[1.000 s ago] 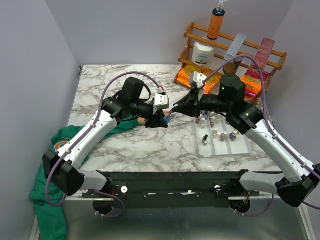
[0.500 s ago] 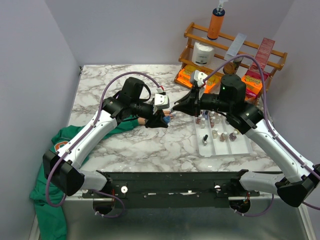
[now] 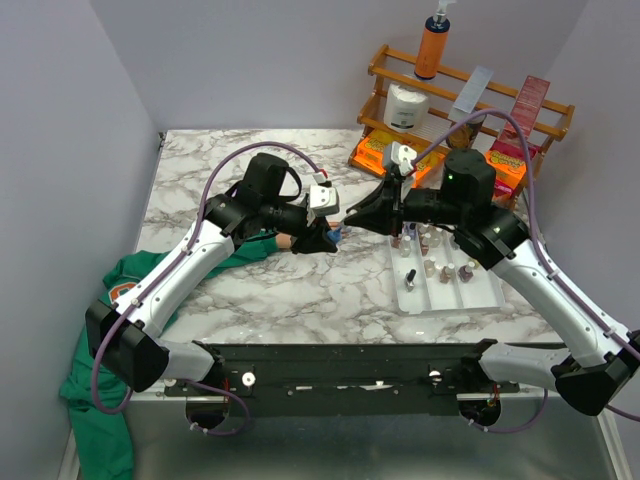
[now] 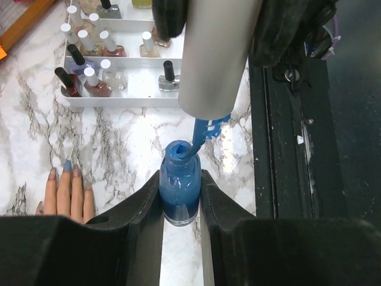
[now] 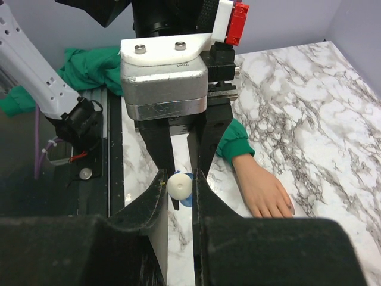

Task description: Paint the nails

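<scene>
My left gripper point(image 4: 180, 205) is shut on an open blue nail-polish bottle point(image 4: 178, 189) and holds it upright over the marble table. My right gripper point(image 5: 178, 187) is shut on the bottle's white cap point(image 5: 179, 185). The cap's brush point(image 4: 199, 134) is blue and dips into the bottle's neck. The peach fake hand point(image 4: 68, 193) with its green sleeve point(image 5: 233, 142) lies flat just left of the bottle. One of its nails point(image 4: 66, 164) looks bluish and the others are pale. In the top view both grippers meet mid-table, the left point(image 3: 325, 238) and the right point(image 3: 352, 214).
A white tray point(image 3: 492, 296) with several small polish bottles sits at the right. A wooden rack point(image 3: 548, 105) with boxes and an orange bottle stands at the back right. A green cloth point(image 3: 100, 400) hangs over the near left edge.
The right arm has stayed almost still with the cap in its grip. The left arm and the bottle have stayed almost still.
</scene>
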{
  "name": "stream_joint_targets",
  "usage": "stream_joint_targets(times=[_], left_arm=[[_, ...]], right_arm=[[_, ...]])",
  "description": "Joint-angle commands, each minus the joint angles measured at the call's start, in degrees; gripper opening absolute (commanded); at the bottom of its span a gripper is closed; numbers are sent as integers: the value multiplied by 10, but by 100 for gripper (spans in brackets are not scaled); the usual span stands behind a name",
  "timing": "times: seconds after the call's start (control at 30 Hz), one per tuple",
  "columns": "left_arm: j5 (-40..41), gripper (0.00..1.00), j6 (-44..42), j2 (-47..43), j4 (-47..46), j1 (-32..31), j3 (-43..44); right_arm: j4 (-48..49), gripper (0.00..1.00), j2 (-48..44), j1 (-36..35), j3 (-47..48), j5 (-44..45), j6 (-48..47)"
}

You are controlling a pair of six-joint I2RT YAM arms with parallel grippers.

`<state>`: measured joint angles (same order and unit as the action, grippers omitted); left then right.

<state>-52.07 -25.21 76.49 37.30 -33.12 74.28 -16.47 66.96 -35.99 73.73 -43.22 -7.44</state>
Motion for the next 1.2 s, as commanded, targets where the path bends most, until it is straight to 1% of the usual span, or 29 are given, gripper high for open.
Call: stream_joint_targets(times=[0.0, 0.23, 0.37, 0.47, 0.53, 0.63, 0.67, 0.73, 0.77, 0.83, 0.87, 0.9, 0.93, 0.97, 1.07, 1.1, 1.17], left_arm=[[3, 0, 5, -6, -12, -2, 3], [2, 0, 3, -6, -8, -2, 2], [0, 0, -4, -7, -2, -2, 3], [1, 0, -8, -7, -2, -2, -1], [3, 0, -7, -6, -7, -2, -5], [16, 0, 1, -1, -44, -2, -31], [23, 0, 15, 1, -75, -2, -47], [36, 0, 24, 12, -102, -2, -62], [44, 0, 30, 16, -137, -2, -78], [56, 0, 63, 21, -197, -3, -103], [74, 0, 81, 23, -270, -4, -133], [86, 0, 116, 29, -308, -5, -145], [100, 0, 135, 45, -340, -11, -156], [118, 0, 148, 54, -397, -16, -171], [163, 0, 169, 95, -469, -40, -188], [185, 0, 173, 106, -477, -48, -188], [197, 0, 184, 138, -493, -70, -188]], right_arm=[[14, 1, 5, 2, -13, -8, 9], [14, 1, -7, 2, -33, 46, 7], [13, 1, -14, 5, -39, 107, 15], [13, 1, -20, 6, -37, 128, 20], [11, 1, -25, 7, -36, 144, 22], [11, 1, -38, 9, -40, 189, 21], [12, 1, -41, 11, -42, 216, 26], [11, 1, -49, 13, -46, 257, 34], [12, 1, -56, 14, -49, 303, 42], [12, 1, -62, 18, -55, 343, 48], [12, 1, -71, 20, -64, 360, 55], [14, 1, -75, 24, -68, 382, 59], [18, 1, -82, 25, -74, 389, 61], [22, 1, -89, 26, -85, 393, 65], [28, 1, -109, 28, -97, 402, 72], [28, 1, -112, 28, -104, 406, 73], [28, 1, -120, 29, -112, 407, 73]])
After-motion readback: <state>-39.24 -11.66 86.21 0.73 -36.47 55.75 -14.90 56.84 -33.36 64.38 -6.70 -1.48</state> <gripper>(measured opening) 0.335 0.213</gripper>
